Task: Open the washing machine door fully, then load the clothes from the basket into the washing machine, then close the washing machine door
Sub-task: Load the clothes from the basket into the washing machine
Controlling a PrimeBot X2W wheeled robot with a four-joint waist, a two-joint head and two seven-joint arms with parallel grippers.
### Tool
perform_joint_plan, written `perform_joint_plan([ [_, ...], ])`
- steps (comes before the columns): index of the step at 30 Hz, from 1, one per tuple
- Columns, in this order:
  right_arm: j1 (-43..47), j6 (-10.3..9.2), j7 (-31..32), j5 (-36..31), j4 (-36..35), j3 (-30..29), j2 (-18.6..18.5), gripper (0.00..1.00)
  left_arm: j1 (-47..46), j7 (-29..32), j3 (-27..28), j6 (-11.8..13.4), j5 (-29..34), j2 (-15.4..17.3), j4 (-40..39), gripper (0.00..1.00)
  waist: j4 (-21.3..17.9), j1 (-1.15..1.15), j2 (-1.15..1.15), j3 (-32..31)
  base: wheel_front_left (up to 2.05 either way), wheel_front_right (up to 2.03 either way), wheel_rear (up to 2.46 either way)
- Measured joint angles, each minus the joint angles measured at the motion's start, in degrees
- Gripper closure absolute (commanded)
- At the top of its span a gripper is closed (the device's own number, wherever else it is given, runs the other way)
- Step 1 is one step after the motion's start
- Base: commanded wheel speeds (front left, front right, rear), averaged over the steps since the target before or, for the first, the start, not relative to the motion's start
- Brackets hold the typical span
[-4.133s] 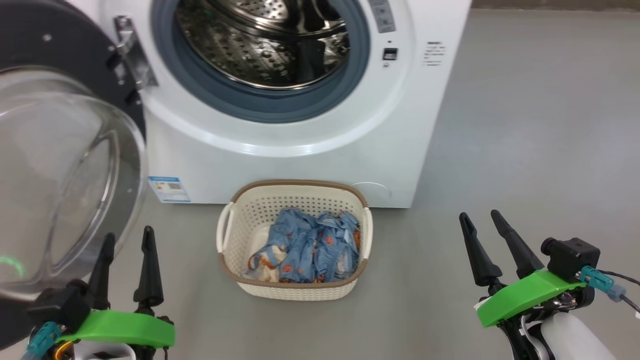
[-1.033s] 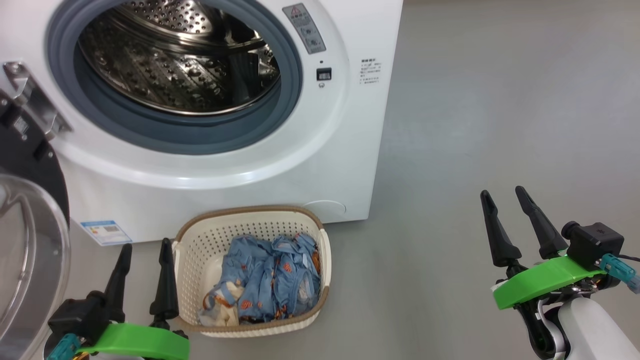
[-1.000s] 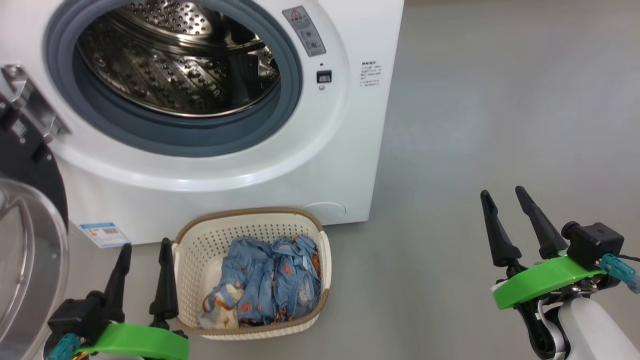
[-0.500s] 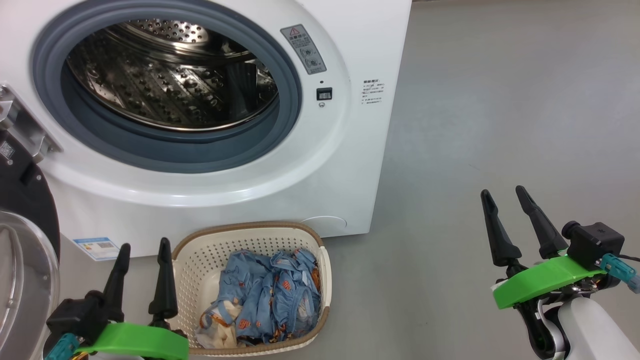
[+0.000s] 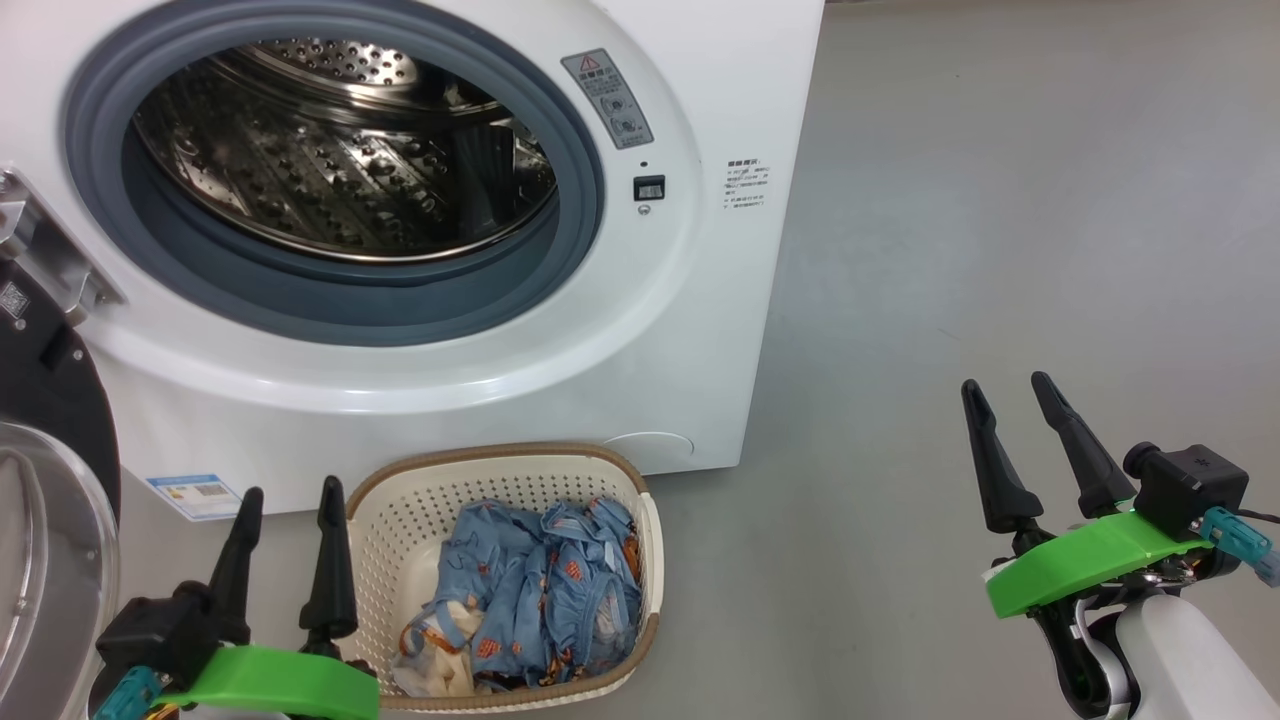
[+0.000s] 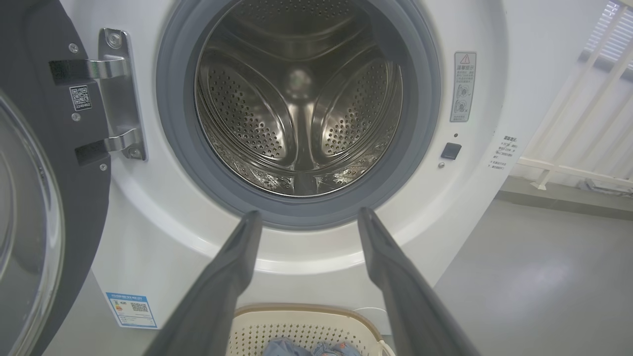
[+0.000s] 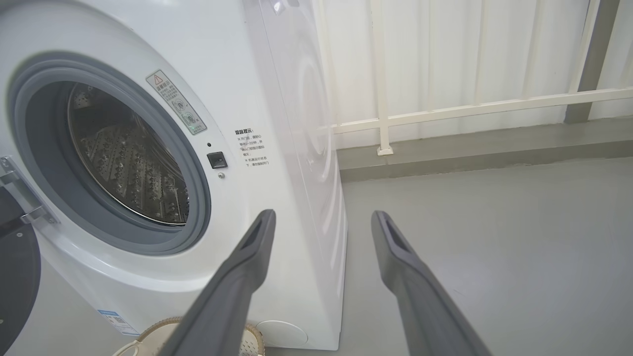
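Left end effector (image 5: 289,487), lower left, and right end effector (image 5: 1004,381), lower right, gape wide, empty. Lower centre, the cream basket (image 5: 500,455) holds crumpled blue clothes (image 5: 540,580). Behind, the white machine (image 5: 700,330) stands open, its black door (image 5: 55,400) swung to the left edge. Nothing has moved since the previous frame.

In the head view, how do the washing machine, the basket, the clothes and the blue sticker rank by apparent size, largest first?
Largest to smallest:
1. washing machine
2. basket
3. clothes, lying inside the basket
4. blue sticker
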Motion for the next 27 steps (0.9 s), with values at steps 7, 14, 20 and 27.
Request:
perform_joint_plan([
  [7,0.0,0.0,0.0,0.0,0.0,0.0,0.0,0.0,0.0,0.0,-0.1,0.2,0.0,0.0,0.1,0.0,0.0,0.0,0.0,0.0,0.0,0.0,0.0],
  [14,0.0,0.0,0.0,0.2,0.1,0.1,0.0,0.0,0.0,0.0,-0.1,0.2,0.0,0.0,0.1,0.0,0.0,0.0,0.0,0.0,0.0,0.0,0.0],
  [20,0.0,0.0,0.0,0.2,0.1,0.1,0.0,0.0,0.0,0.0,-0.2,0.2,0.0,0.1,0.1,0.0,0.0,0.0,0.0,0.2,0.0,0.0,0.0],
  [27,0.0,0.0,0.0,0.2,0.1,0.0,0.0,0.0,0.0,0.0,-0.3,0.3,0.0,0.1,0.2,0.0,0.0,0.0,0.0,0.4,0.0,0.0,0.0],
])
